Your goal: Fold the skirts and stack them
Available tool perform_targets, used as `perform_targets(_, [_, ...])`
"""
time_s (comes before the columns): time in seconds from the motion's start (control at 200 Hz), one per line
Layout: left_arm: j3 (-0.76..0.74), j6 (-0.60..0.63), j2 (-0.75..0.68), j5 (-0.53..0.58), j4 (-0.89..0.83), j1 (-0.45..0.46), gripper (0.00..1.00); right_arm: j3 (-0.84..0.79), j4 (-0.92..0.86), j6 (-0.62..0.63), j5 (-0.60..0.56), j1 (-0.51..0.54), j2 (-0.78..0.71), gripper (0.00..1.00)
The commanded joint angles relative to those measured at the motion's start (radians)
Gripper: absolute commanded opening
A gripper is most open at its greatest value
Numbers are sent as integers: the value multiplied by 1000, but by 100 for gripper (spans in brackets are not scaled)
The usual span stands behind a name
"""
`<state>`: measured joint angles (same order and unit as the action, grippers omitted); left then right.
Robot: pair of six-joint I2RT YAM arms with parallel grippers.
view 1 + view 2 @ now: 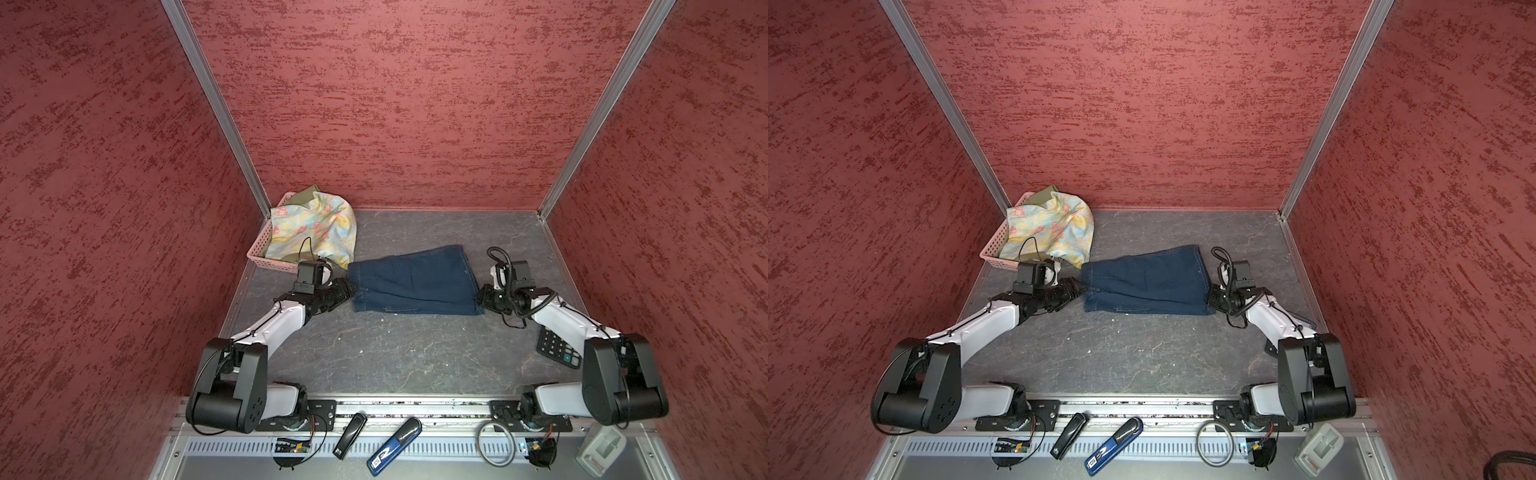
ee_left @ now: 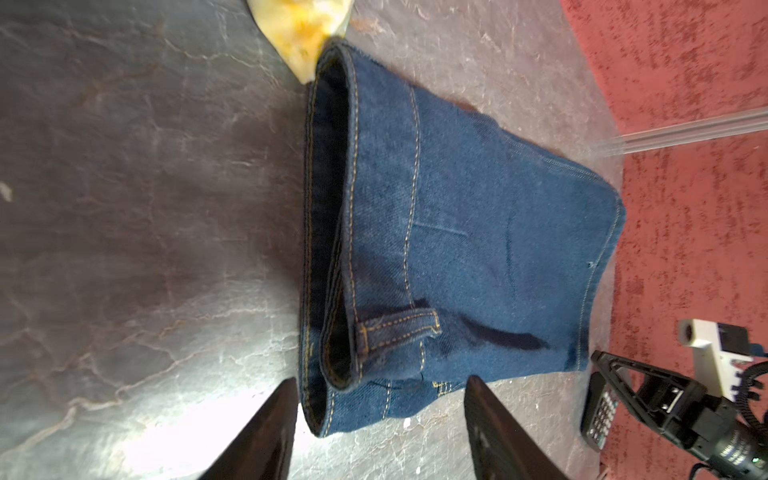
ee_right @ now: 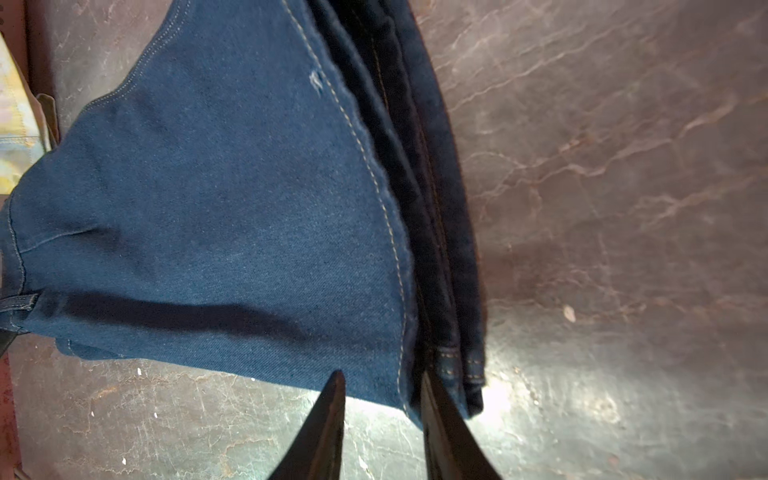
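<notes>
A dark blue denim skirt [image 1: 415, 282] [image 1: 1146, 282] lies folded flat in the middle of the table. My left gripper [image 1: 347, 291] [image 2: 380, 384] is open at its waistband end [image 2: 332, 208], and the waistband's near corner lies between the tips. At the hem end my right gripper [image 1: 482, 297] [image 3: 383, 374] is open. One of its fingers [image 3: 436, 399] is pushed in between the layers, and the top layer's corner sits in the gap. The floral pastel skirt [image 1: 316, 228] [image 1: 1050, 228] is heaped in a pink basket [image 1: 266, 255]. An olive skirt [image 1: 305, 195] shows behind it.
A black calculator [image 1: 557, 347] lies on the table beside the right arm. A black stapler [image 1: 351, 434], a blue stapler [image 1: 395, 446], a cable ring [image 1: 494, 442] and a white device [image 1: 600, 449] sit along the front rail. Red walls enclose three sides.
</notes>
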<state>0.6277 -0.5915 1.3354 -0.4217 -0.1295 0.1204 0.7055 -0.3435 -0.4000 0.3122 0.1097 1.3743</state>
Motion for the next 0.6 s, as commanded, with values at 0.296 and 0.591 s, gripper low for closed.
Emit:
perform_targets(0.296, [-101,-3,129,-160,424,3,64,-44,84,1,33,-2,-30,34])
perform_targets(0.591, [-153,42,133,-222,513,12,57,-50,72,29,30,-1,-3,33])
